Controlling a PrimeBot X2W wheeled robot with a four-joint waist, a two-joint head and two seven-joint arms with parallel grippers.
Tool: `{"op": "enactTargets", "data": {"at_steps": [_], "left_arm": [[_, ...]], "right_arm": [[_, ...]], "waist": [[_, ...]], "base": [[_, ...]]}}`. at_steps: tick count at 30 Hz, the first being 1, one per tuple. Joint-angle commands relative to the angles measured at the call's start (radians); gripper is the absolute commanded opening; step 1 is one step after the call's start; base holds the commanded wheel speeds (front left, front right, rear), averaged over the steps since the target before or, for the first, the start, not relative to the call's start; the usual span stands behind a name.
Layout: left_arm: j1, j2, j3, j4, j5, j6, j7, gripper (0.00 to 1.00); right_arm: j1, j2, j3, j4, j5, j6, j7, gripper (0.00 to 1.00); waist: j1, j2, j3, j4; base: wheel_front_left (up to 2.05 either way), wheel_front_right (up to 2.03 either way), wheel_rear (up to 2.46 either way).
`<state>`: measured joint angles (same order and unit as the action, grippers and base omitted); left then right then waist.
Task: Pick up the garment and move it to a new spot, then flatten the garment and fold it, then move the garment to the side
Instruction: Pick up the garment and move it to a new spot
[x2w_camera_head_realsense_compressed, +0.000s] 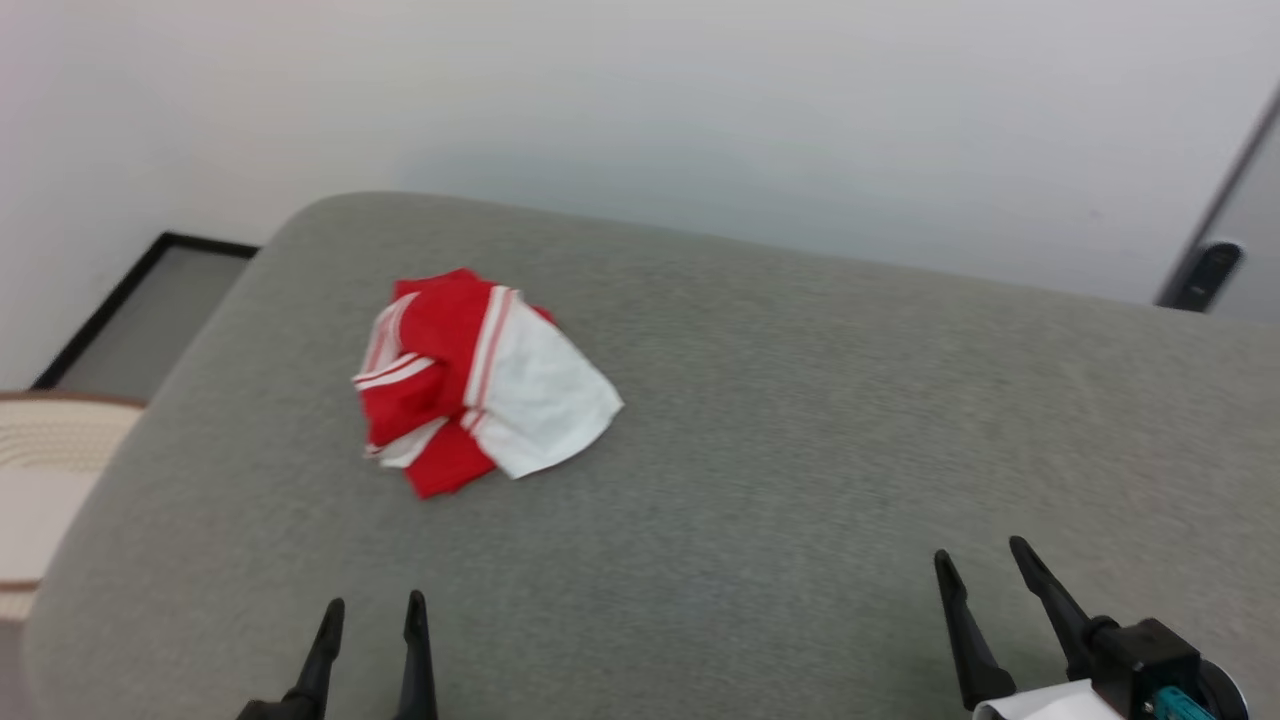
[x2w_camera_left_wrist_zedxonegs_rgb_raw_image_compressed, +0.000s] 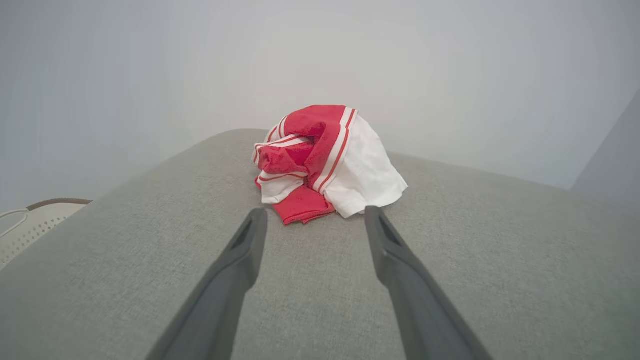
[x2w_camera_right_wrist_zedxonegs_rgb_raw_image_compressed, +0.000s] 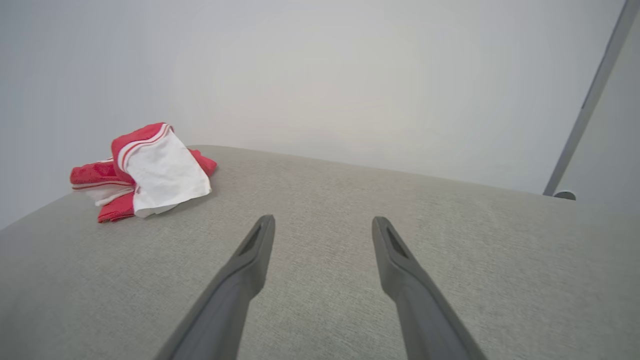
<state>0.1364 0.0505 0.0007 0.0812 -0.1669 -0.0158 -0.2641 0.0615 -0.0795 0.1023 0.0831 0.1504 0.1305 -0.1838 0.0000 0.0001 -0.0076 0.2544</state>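
Looked down on a rounded grey fabric surface (x2w_camera_head_realsense_compressed: 800, 450) backed by a plain pale wall (x2w_camera_head_realsense_compressed: 640, 110). Found the garment (x2w_camera_head_realsense_compressed: 480, 385) crumpled at ten o'clock, apart from both tools. Noted left gripper (x2w_camera_head_realsense_compressed: 373, 603) at seven and right gripper (x2w_camera_head_realsense_compressed: 978, 552) at five, both spread wide, holding nothing. Spotted black-edged floor (x2w_camera_head_realsense_compressed: 150, 310) at nine.

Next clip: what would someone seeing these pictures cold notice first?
The garment stands out most: a crumpled red and white heap lying left of centre on the grey padded surface. In the head view the left hand sits at the lower left, open and empty, with the heap straight ahead of its fingers. The right hand is open at the lower right, well clear of the cloth.
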Motion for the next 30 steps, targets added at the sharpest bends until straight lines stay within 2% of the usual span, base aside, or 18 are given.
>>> {"op": "enactTargets", "data": {"at_steps": [1, 9, 19, 26, 30], "left_arm": [[0.015, 0.000, 0.000, -0.005, -0.009, 0.007, -0.001, 1.00], [0.027, 0.000, -0.020, -0.019, -0.039, 0.036, -0.001, 1.00], [0.061, 0.000, -0.015, -0.078, -0.083, 0.094, -0.001, 1.00], [0.075, 0.000, -0.021, -0.101, -0.098, 0.115, -0.001, 1.00], [0.059, 0.000, -0.024, -0.097, -0.089, 0.108, -0.001, 1.00]], "right_arm": [[-0.015, -0.010, 0.015, -0.001, 0.008, 0.000, 0.005, 1.00], [-0.037, -0.025, 0.083, 0.004, 0.018, 0.000, 0.024, 1.00], [-0.157, -0.059, 0.247, 0.049, 0.059, 0.000, 0.037, 1.00], [-0.198, -0.074, 0.277, 0.087, 0.080, 0.000, 0.023, 1.00], [-0.194, -0.074, 0.279, 0.100, 0.086, 0.000, 0.015, 1.00]], "waist": [[0.0000, -0.0001, 0.002, 0.107], [0.0000, -0.0001, 0.014, 0.246], [0.0000, -0.0001, 0.056, 0.271], [0.0000, -0.0001, 0.065, 0.274], [0.0000, -0.0001, 0.064, 0.271]], "base": [[0.00, 0.00, 0.00], [0.00, 0.00, 0.00], [0.00, 0.00, 0.00], [0.00, 0.00, 0.00], [0.00, 0.00, 0.00]]}}
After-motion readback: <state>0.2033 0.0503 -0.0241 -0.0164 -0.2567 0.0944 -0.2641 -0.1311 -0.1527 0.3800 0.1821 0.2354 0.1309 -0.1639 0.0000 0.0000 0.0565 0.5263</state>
